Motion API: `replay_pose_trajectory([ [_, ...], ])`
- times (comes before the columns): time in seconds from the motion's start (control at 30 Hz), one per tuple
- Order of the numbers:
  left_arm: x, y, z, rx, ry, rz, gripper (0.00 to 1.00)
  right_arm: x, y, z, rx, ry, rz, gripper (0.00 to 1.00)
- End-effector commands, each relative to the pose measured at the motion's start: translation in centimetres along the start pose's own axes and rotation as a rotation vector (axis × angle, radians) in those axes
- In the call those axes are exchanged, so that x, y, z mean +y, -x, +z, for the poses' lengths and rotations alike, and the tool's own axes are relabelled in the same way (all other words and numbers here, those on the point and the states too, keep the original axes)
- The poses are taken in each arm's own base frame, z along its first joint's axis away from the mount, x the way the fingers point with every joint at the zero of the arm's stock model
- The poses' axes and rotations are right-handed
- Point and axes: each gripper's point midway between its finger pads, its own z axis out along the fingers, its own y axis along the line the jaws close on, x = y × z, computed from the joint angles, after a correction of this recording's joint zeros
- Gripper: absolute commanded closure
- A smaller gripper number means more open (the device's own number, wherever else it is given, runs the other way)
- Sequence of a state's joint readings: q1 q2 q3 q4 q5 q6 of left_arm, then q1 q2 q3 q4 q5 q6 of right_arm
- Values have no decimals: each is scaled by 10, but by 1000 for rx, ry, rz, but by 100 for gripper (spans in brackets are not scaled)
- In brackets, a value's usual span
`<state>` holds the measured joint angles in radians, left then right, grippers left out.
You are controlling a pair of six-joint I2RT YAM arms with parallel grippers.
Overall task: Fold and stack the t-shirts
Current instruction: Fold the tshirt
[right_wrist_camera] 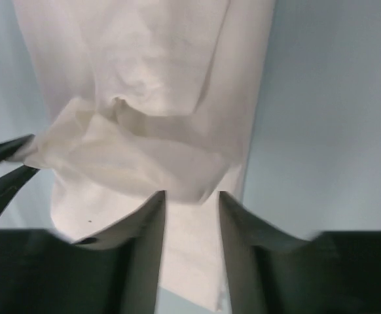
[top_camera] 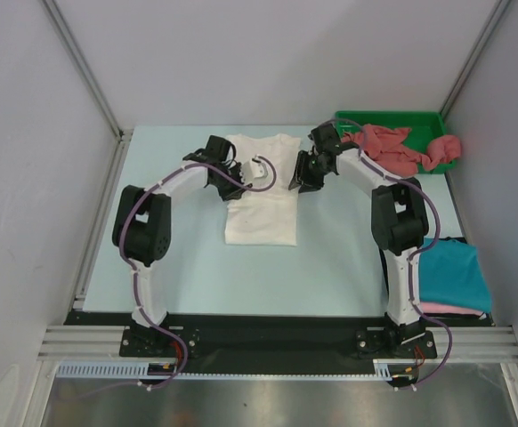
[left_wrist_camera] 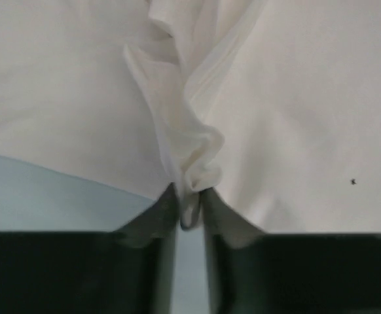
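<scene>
- My left claw (left_wrist_camera: 190, 196) has its tips nearly together, with a thin ridge of the white t-shirt (left_wrist_camera: 295, 98) pinched between them. The cloth gathers into a pleat that runs up to the tips, which I read as a grip on a folded edge.
- My right claw (right_wrist_camera: 192, 196) is spread, with bare space between the fingers. A loose flap of the same shirt lies just at the tips and is not caught between them.
- In the overhead view the two claws flank the middle of the shirt, left at one side edge and right at the other. I judge this is so the shirt can be handled evenly for the next fold.
- The white t-shirt (top_camera: 259, 191) lies flat on the table (top_camera: 330, 258) between the arms, narrowed to a long panel with its hem towards me.
- The dusty red shirts (top_camera: 388, 147) sit heaped in the green tray (top_camera: 437, 117) at the far right, waiting.
- A teal shirt (top_camera: 455, 271) rests folded by my right base, on top of a pink one (top_camera: 450, 309), so the stack goes there.
- From above both shoulders are in view beyond the claws, but I cannot see how the sleeves lie.
- I cannot count the red shirts.
- The pink shirt shows only as an edge.
- Both wrist views are soft up close.
</scene>
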<state>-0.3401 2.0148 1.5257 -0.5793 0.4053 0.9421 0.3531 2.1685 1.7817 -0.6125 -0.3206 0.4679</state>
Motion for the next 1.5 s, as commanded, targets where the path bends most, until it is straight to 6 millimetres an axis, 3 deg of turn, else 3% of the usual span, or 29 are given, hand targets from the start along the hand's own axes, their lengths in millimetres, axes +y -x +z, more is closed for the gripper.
replay_pose_trajectory([
  [0.0, 33, 14, -9, -29, 124, -63, 65, -17, 26, -7, -68, -53, 38, 52],
  [0.07, 60, 19, -16, -27, 237, -81, 52, -29, 45, -18, -131, -75, 75, 39],
  [0.13, 91, 21, -24, -23, 381, -144, 49, -25, 69, -38, -222, -81, 58, 37],
  [0.17, 114, 19, -38, -11, 482, -207, 46, -22, 74, -45, -246, -83, 47, 37],
  [0.23, 134, 5, -48, -3, 520, -296, 46, -11, 77, -67, -297, -87, -13, 38],
  [0.27, 144, 13, -60, -36, 540, -343, 46, -2, 73, -68, -309, -77, -47, 40],
  [0.3, 138, 9, -60, -29, 504, -370, 46, 5, 66, -72, -310, -64, -76, 41],
  [0.33, 134, 12, -66, -42, 485, -377, 46, 2, 46, -69, -279, -65, -83, 42],
  [0.43, 87, 18, -54, -62, 293, -350, 47, 15, 12, -55, -223, -37, -123, 46],
  [0.53, 30, 35, -46, -110, 105, -281, 48, 32, -7, -42, -183, 14, -142, 60],
  [0.57, 15, 33, -41, -107, 64, -258, 48, 38, -9, -37, -171, 50, -145, 60],
  [0.63, 3, 34, -31, -100, 31, -250, 52, 46, -14, -28, -147, 91, -130, 66],
  [0.7, 7, 27, -16, -83, 28, -290, 56, 48, -12, -12, -140, 123, -124, 68],
  [0.77, 24, 19, -13, -56, 77, -317, 61, 39, -2, -3, -153, 108, -79, 73],
  [0.83, 30, 2, 2, -7, 83, -340, 62, 29, 11, 10, -158, 101, -44, 74],
  [0.93, 48, -6, 12, 32, 126, -345, 62, 18, 27, 23, -181, 72, -12, 74],
  [1.13, 85, -1, 18, 8, 261, -389, 58, -3, 39, 48, -172, 24, 45, 74],
  [1.3, 97, 11, 9, -14, 296, -400, 55, -12, 49, 32, -198, -51, 47, 72],
  [1.37, 101, 20, -2, -34, 314, -388, 53, -12, 58, 12, -240, -87, 35, 70],
  [1.4, 105, 31, -17, -60, 334, -375, 52, -13, 59, 4, -248, -104, 32, 69],
  [1.47, 99, 43, -30, -91, 312, -357, 49, -11, 52, -17, -259, -134, 19, 61],
])
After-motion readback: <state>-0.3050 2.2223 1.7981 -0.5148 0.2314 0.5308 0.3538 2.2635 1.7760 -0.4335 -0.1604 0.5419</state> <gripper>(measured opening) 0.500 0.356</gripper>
